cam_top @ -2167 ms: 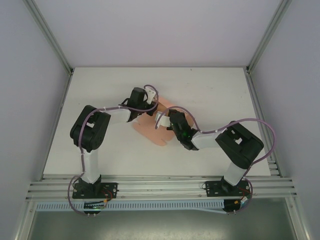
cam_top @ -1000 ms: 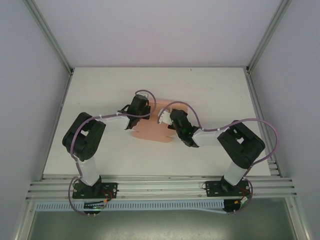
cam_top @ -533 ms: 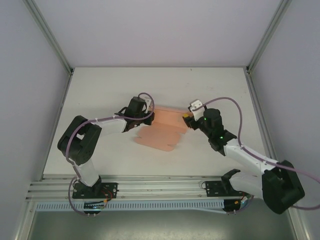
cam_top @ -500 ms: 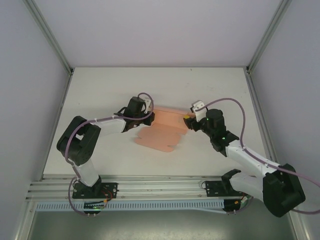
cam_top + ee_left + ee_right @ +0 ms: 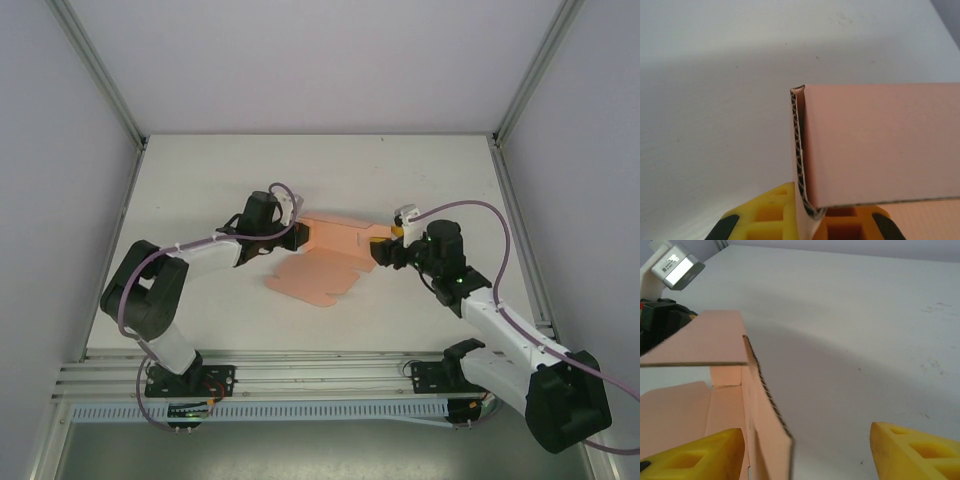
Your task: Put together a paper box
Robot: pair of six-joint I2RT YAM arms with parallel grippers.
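Left gripper [image 5: 293, 237] pinches the raised left wall of the paper box [image 5: 318, 272]; right gripper [image 5: 384, 252] stands wide open at its right end.

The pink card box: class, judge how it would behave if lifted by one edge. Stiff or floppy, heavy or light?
Probably fairly stiff: the paper box shows corrugated fluting at its cut edge, and a raised panel stands flat with the left gripper pinching one end. Likely light, being thin sheet. It may hinge at its creases.

Bright, even, diffuse light; a soft grey shadow lies on the white table [image 5: 865, 300] beside the salmon-pink corrugated card box [image 5: 700, 345]; focus fairly sharp.
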